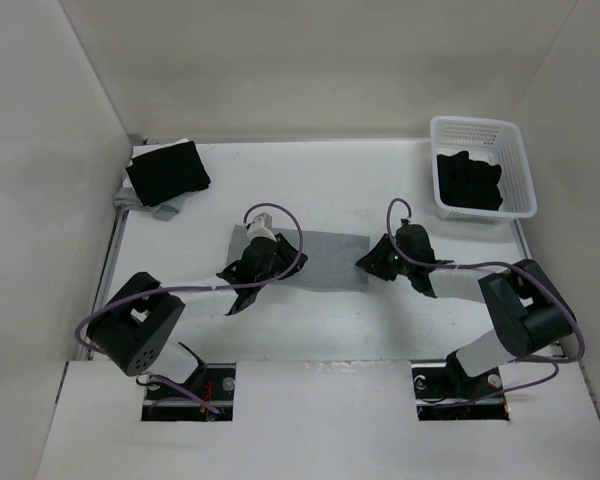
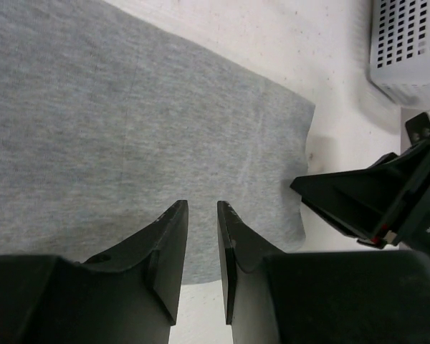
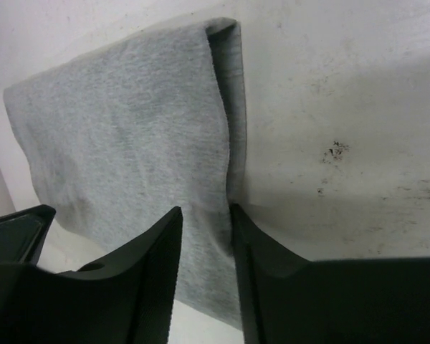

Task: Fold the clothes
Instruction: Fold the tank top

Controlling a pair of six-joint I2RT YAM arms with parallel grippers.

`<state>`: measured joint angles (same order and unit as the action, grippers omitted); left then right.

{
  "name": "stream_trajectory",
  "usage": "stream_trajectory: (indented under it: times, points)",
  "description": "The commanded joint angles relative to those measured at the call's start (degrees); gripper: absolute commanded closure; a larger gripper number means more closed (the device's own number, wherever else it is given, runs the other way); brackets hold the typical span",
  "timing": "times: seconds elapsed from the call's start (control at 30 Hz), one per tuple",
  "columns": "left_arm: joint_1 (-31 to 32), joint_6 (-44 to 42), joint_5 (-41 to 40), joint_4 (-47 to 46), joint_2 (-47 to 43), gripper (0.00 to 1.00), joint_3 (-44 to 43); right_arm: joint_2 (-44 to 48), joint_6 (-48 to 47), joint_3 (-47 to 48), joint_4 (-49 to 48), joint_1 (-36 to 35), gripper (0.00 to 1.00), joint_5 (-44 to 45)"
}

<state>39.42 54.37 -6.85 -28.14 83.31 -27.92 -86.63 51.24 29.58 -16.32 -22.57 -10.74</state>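
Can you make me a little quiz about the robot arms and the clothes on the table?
1. True or false: the white plastic lattice basket holds black cloth garments.
2. Which thing lies flat with the left gripper at one end and the right gripper at the other?
A) a folded light grey cloth garment
B) a red towel
C) a blue sock
3. Fill in: the folded black garment outside the basket lies at the white table's far ___ corner.
Key: 1 true; 2 A; 3 left.
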Motion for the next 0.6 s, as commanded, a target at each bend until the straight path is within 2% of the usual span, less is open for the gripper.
stream_trajectory:
  times: [0.0,0.1,0.17,0.27,0.4,0.47,0.57]
  points:
    - [0.2,-1.3,0.7,-2.3,-1.2,0.78,-2.4,-2.8,1.6,-1.3,2.3,-0.9,0.69,1.1]
    - [0.1,-1.7,0.7,-2.4,-2.8,0.78,-2.2,-2.1,3.2,-1.5,1.6,-0.9,0.88,3.2]
    - [0.0,-2.0,0.7,-2.4,-3.6,0.78,-2.0,-0.1,4.0,-2.2,1.2,-0.9,0.96,5.4]
    - [-0.2,-2.0,0.7,-2.3,-4.8,0.78,-1.5,7.3,4.0,-4.7,2.8,-0.9,1.0,8.6]
    - [0.1,-2.1,0.7,-1.7,-6.7,0.78,-1.3,21.7,1.8,-6.2,12.8,-0.9,1.0,10.7]
    - [-0.1,-1.8,0.8,-1.3,-8.2,0.78,-1.2,28.5,0.5,-4.1,19.7,-2.0,1.0,12.3]
    - [-1.3,-1.4,0.8,0.4,-12.0,0.78,-0.6,33.7,-0.1,1.3,27.8,-6.6,1.0,15.7]
